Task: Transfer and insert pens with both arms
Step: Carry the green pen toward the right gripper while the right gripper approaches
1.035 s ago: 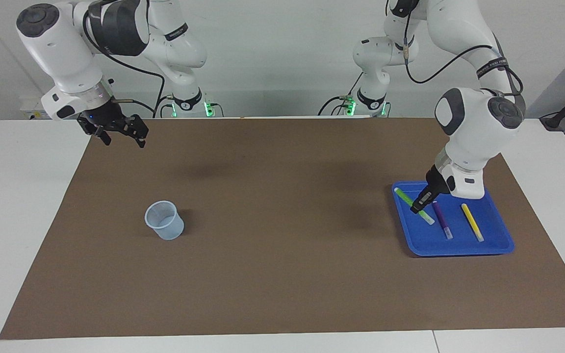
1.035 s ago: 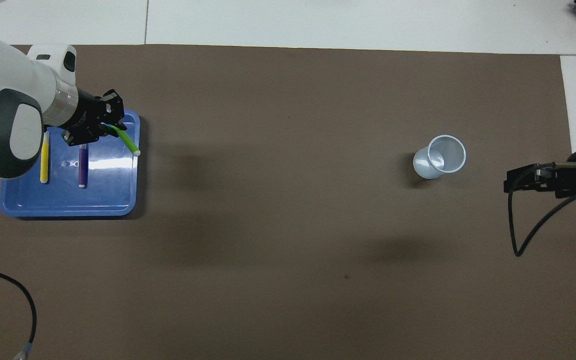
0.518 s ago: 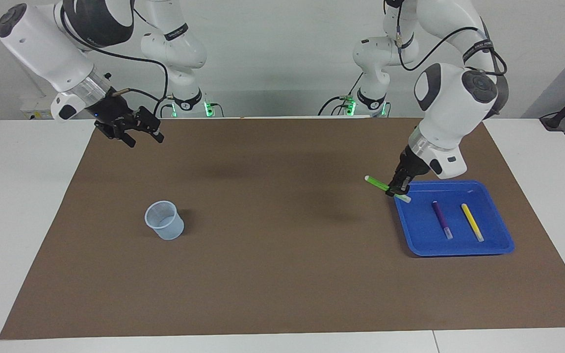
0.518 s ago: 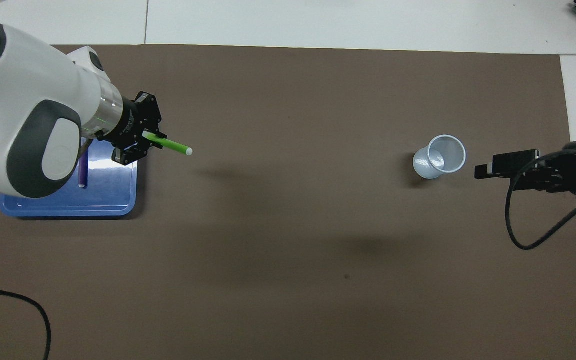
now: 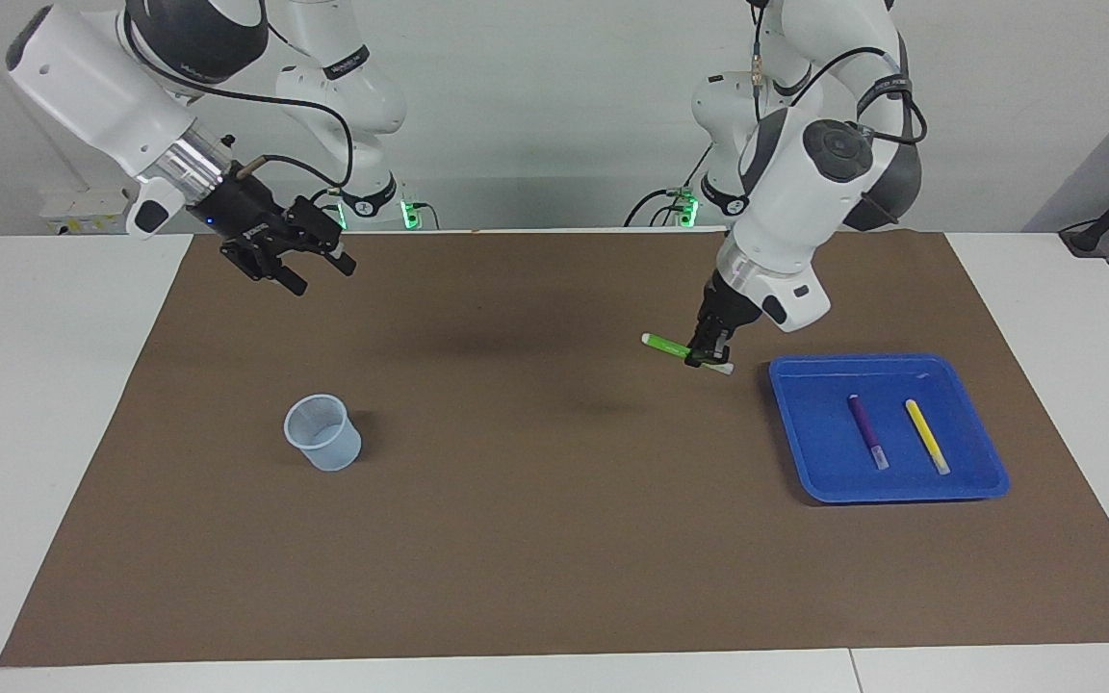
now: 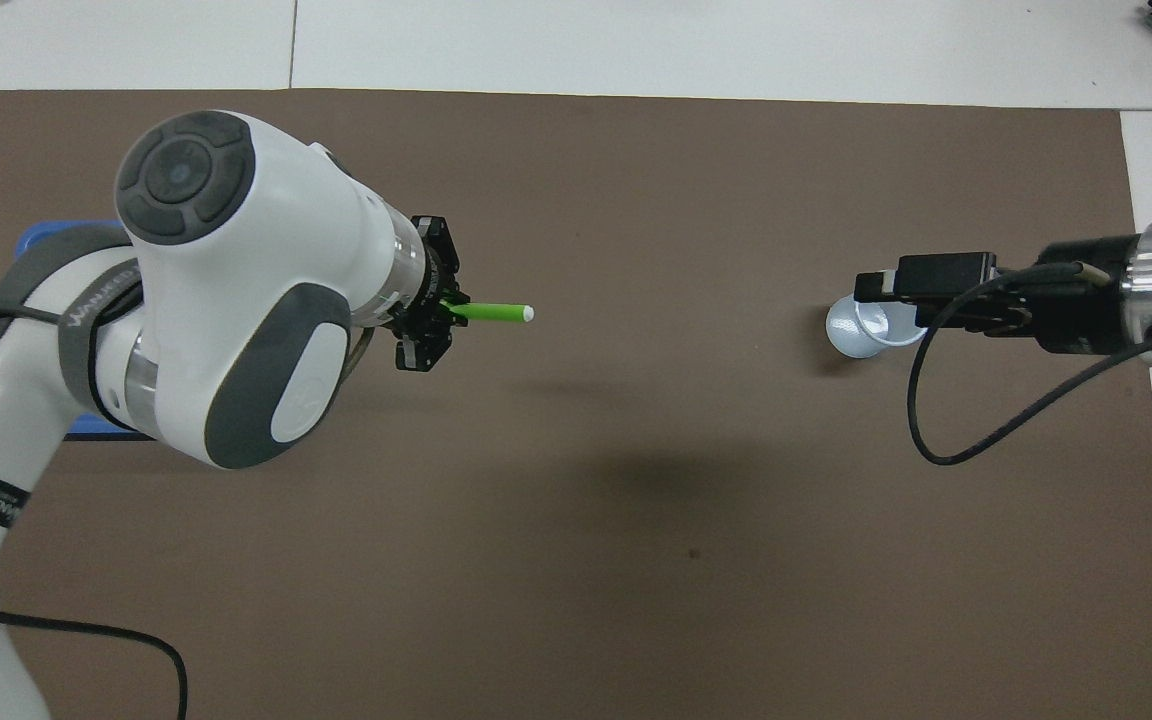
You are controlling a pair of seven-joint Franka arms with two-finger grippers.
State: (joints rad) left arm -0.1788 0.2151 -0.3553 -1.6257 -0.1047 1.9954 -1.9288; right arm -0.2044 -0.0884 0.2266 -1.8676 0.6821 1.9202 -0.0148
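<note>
The left gripper [image 5: 709,354] is clamping the green pen [image 5: 667,346] close to one end, so most of the shaft is sticking out sideways toward the middle of the frame in the facing view. It is hanging over the bare brown mat [image 5: 554,539], just off the corner of the blue tray [image 5: 983,486] at the right of that view. Gripping near the end looks deliberate: it is leaving a long free length that a second gripper could take hold of. In the overhead view the same pen [image 6: 491,313] is pointing level toward the right of the frame, straight at the other arm.

The right gripper [image 5: 309,268], in the upper left of the facing view, is hanging in the air with its fingers spread wide and nothing between them, which suits an arm getting ready to receive. The pale cup [image 5: 322,433] is standing upright on the mat at lower left of centre, likely the place where the pens are going.

The purple pen [image 5: 867,431] and the yellow pen [image 5: 926,435] are lying side by side in the tray, apart from each other, waiting their turn. The worktop [image 5: 44,404] is showing white around the mat.
</note>
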